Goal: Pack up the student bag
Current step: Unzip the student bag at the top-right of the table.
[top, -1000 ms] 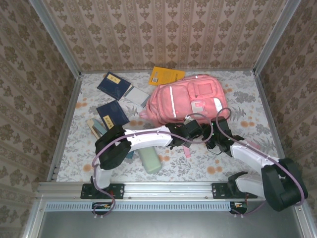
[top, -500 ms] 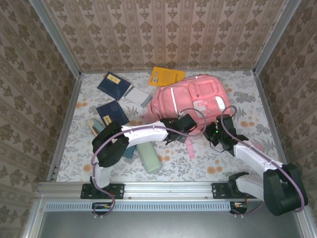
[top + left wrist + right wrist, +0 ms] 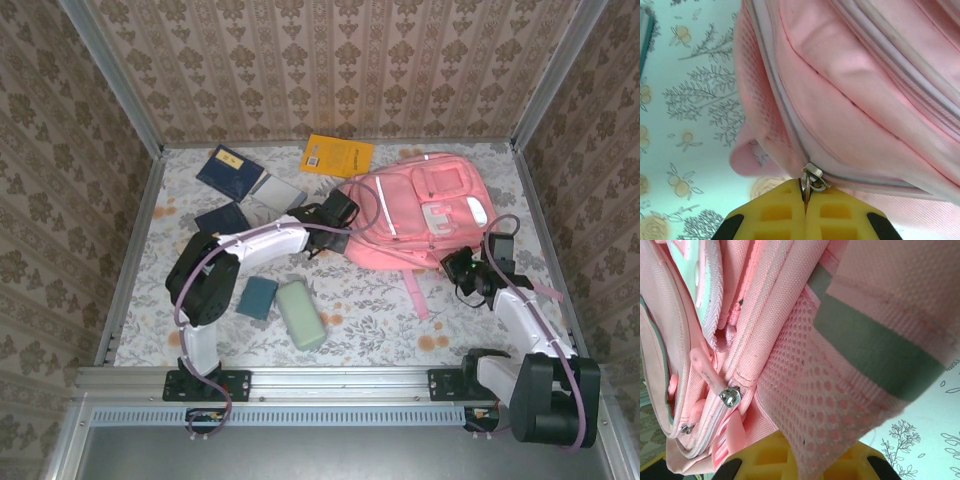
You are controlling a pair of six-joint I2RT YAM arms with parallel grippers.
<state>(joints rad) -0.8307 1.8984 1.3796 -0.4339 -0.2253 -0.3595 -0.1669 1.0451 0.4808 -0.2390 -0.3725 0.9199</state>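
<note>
The student bag (image 3: 420,212), a large pink backpack with white trim, lies at the back right of the table. My left gripper (image 3: 338,214) is at the bag's left edge. In the left wrist view its yellow fingers (image 3: 785,212) are shut on a metal zipper pull (image 3: 812,181) on the bag's seam (image 3: 840,125). My right gripper (image 3: 464,268) is at the bag's near right side. In the right wrist view it (image 3: 805,467) is shut on the pink mesh side pocket (image 3: 810,400), and a second zipper slider (image 3: 730,397) shows to the left.
A yellow book (image 3: 338,155) lies behind the bag. Two navy books (image 3: 226,170) (image 3: 222,217) and a grey one (image 3: 270,192) lie at the back left. A teal box (image 3: 258,297) and a pale green case (image 3: 301,313) sit near the front. A pink strap (image 3: 415,295) trails toward me.
The right gripper has shut on the bag's mesh side and drawn it right. The bag has shifted right and turned. The left gripper has moved back and left, still on the zipper pull.
</note>
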